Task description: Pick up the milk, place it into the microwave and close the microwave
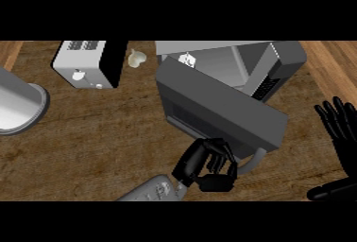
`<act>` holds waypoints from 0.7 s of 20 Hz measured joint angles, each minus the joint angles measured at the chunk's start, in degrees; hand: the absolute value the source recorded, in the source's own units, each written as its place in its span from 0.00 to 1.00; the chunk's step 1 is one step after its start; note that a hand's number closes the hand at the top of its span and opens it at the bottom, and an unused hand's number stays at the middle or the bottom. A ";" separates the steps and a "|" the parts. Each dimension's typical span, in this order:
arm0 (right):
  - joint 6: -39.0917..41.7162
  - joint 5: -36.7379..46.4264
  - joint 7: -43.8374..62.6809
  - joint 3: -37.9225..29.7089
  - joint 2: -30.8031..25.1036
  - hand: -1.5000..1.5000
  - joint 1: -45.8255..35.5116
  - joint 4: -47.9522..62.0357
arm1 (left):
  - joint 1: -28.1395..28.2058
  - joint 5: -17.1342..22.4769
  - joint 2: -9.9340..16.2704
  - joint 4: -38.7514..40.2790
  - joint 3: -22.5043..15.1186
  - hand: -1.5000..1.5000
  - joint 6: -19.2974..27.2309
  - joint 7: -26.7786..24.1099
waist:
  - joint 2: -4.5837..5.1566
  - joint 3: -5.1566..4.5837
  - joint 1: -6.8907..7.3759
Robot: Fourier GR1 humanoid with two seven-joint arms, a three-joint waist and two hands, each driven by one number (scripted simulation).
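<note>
Looking steeply down in the head view, the left hand sits with its fingers curled against the lower outer corner of the microwave door, right beside the door's pale handle. Whether the fingers actually clasp the handle or only press the door edge cannot be told. The door stands partly swung out from the microwave, which lies up and to the right of that hand.

The milk shows as a small white carton inside the microwave cavity, well beyond the left hand and past the top edge of the door. Judged from this, the placing step looks done and closing remains.

The right hand rests open, fingers straight and upward, far to the right of the left hand, holding nothing.

Handling notes, as judgement:
- Milk carton: probably light, thin-walled and slightly yielding; smooth sides may slip. Grip across the flat side faces at mid-height, not the top.
- Door: stiff, hinged panel; it turns rather than lifts. Push on the free edge near the handle, farthest from the hinge.

Other items on the bench: a white toaster up and left of the left hand, a pale small object beside it, and a grey round pot far left.
</note>
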 measured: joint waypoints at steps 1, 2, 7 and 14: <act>0.83 -0.38 0.24 0.29 -0.34 0.00 0.06 -0.68 | -1.03 1.02 -0.01 0.27 0.15 1.00 0.76 -0.34 | 0.09 -0.01 -0.51; 1.57 -0.98 0.68 0.43 -0.73 0.00 -0.08 -1.35 | -2.20 2.15 -0.04 0.42 0.31 1.00 1.42 -0.57 | 0.15 0.00 -0.85; 4.23 -3.47 2.85 1.44 -1.97 0.00 -0.96 -4.32 | -7.39 6.84 -0.16 2.85 1.56 1.00 4.23 -1.34 | 0.67 -0.02 -3.02; 5.89 -7.27 5.48 1.75 -2.93 0.00 -2.33 -7.06 | -13.64 13.19 -0.40 7.72 4.75 1.00 6.88 -0.95 | 1.61 0.00 -5.79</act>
